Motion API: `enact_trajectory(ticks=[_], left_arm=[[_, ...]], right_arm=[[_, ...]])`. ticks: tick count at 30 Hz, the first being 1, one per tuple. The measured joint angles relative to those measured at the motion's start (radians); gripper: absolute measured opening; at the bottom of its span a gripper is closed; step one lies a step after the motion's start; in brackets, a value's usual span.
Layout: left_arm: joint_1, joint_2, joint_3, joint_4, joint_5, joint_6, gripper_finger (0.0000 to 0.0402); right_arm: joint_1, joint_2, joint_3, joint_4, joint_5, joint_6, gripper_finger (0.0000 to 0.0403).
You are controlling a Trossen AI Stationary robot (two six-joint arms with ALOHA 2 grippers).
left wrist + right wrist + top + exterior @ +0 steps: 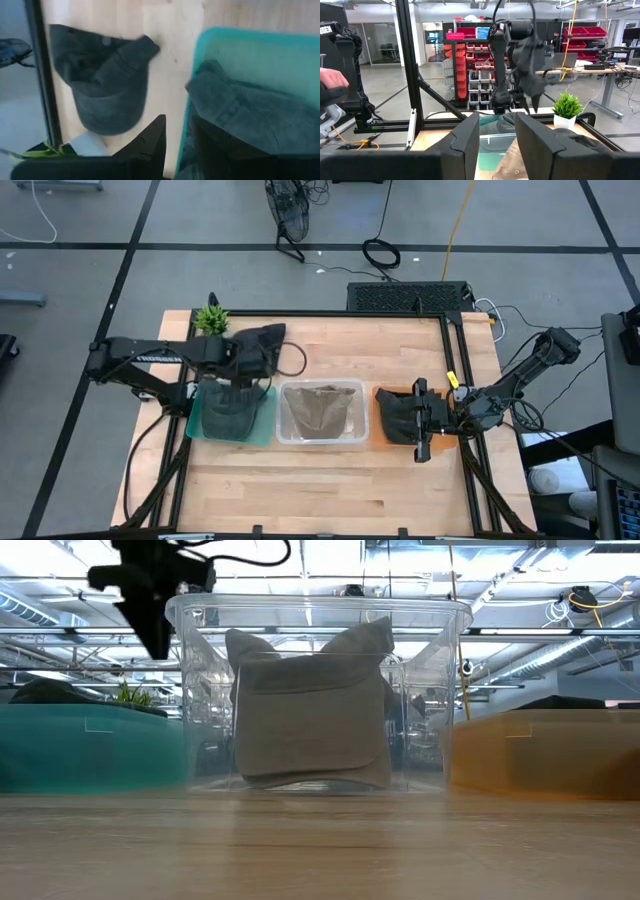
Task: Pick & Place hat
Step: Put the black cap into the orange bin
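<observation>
A: Wooden worktop (330, 480), pale planks in a black frame, with a grey floor and cables beyond it. What sits on it?

B: Three bins in a row. A teal bin (262, 427) on the left with a dark hat (228, 412) in it, a clear bin (320, 414) in the middle with a tan hat (322, 412) inside, and an orange bin (378, 432) on the right with another dark hat (398, 418).

A: Any hat outside the bins?

B: Yes, a dark cap (262, 340) lies flat on the wood just behind the teal bin, near a small green plant (211, 318) at the back left corner.

A: Where is the left hand (177, 145)?

B: Raised over the back edge of the teal bin, pointing down, beside that loose cap. Its fingers stand a little apart, and nothing sits between them.

A: And the right hand (497, 142)?

B: Raised at the right end of the worktop, over the orange bin, facing across the row. Its fingers are parted with a clear gap and hold nothing.
</observation>
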State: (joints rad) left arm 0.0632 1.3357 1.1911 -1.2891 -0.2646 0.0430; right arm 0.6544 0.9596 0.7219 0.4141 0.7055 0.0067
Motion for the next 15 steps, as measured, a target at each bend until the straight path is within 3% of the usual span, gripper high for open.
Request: enact_trajectory(ticks=[6, 10, 15], left_arm=[[-0.061, 0.000, -0.030, 0.017, -0.009, 0.103, 0.0102], [-0.085, 0.000, -0.030, 0.072, -0.126, 0.314, 0.0102], [0.027, 0.009, -0.030, 0.181, -0.170, 0.554, 0.0133]], right_arm=[[0.000, 0.000, 0.000, 0.000, 0.000, 0.000, 0.0114], [0.000, 0.000, 0.000, 0.000, 0.000, 0.000, 0.0114], [0.000, 0.000, 0.000, 0.000, 0.000, 0.000, 0.0114]])
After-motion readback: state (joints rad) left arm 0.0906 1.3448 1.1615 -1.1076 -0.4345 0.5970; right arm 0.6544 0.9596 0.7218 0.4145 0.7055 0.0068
